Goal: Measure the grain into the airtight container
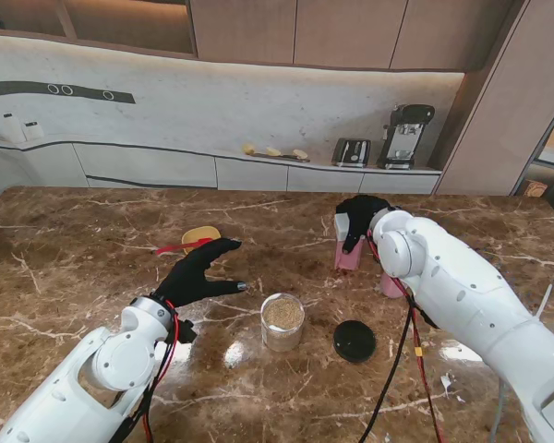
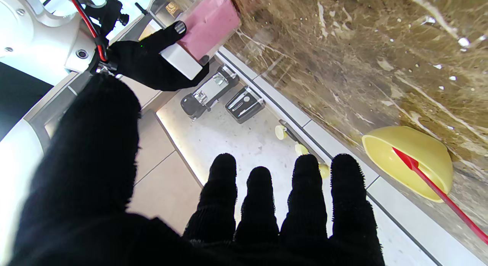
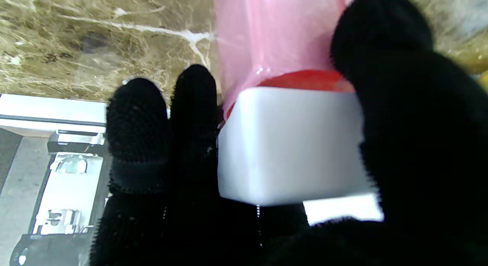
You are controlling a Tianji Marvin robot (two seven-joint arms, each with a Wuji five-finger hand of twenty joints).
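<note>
Brown marble table (image 1: pixel 92 240) with pale veining. Back counter (image 1: pixel 258 164) carries 1 black toaster (image 1: pixel 352 152), 1 black coffee machine (image 1: pixel 404 136) just beside it, and yellow items (image 1: pixel 275 152) on a tray. Wood cabinets (image 1: pixel 351 32) overhead. 2 white bottles (image 1: pixel 18 129) at far left.

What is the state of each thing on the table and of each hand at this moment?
Glass jar: upright, uncovered, grain inside.
Black lid: off, flat on the table right of the jar.
Pink container: upright, white cap on, held.
Right hand: shut on the pink container.
Left hand: open, fingers apart, holds nothing.
Yellow bowl: on the table, a red utensil resting in it.
</note>
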